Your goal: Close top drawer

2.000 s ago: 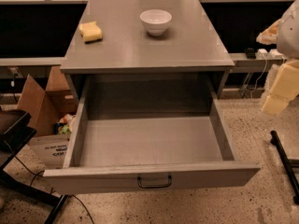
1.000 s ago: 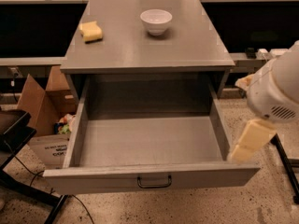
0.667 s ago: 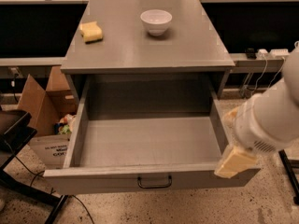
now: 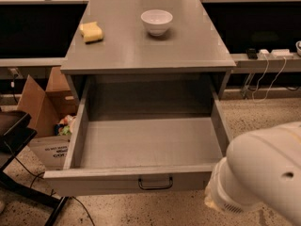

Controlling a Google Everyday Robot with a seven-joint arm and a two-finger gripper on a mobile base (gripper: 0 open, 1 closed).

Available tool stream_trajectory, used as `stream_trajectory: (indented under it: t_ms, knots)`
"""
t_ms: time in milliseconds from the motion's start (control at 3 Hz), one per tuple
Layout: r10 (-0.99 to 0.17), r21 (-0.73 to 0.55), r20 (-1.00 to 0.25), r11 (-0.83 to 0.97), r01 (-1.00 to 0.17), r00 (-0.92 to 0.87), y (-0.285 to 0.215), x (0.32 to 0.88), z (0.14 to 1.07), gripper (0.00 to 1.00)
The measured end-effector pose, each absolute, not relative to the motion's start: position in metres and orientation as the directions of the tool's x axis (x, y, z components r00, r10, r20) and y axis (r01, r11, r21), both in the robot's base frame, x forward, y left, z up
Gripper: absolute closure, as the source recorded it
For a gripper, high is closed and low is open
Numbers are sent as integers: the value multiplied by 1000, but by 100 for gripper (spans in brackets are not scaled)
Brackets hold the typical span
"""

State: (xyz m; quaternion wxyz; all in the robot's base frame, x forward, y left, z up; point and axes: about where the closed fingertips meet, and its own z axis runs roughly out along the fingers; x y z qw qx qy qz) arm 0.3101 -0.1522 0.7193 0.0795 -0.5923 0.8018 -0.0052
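Observation:
The top drawer is pulled far out of the grey cabinet. Its plain grey interior holds nothing, and a small dark loop handle sits in the middle of its front panel. My white arm fills the lower right corner, in front of the drawer's front right corner. Only a tan sliver of my gripper shows below the arm, close to the right end of the front panel. The rest of the gripper is hidden behind the arm.
A white bowl and a yellow sponge sit on the cabinet top. A cardboard box and a black stand are on the floor to the left. Power strips and cables lie on a ledge at the right.
My arm has swung down and left from the right edge towards the drawer's front right corner and now hides most of the gripper. The drawer has not moved.

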Motion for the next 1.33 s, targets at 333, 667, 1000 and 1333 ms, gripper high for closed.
stream_trajectory:
  t_ms: [333,667,1000,1333]
  knots:
    - [-950,-108,-74,311,-944,-305,-143,282,678,95]
    - [-946,-164,-84,322,-932,-312,-120,276,636,100]
    - [-946,-192,-115,321,-928,-303,-109,289,612,100]
    - [-949,-224,-158,303,-926,-272,-95,321,601,100]
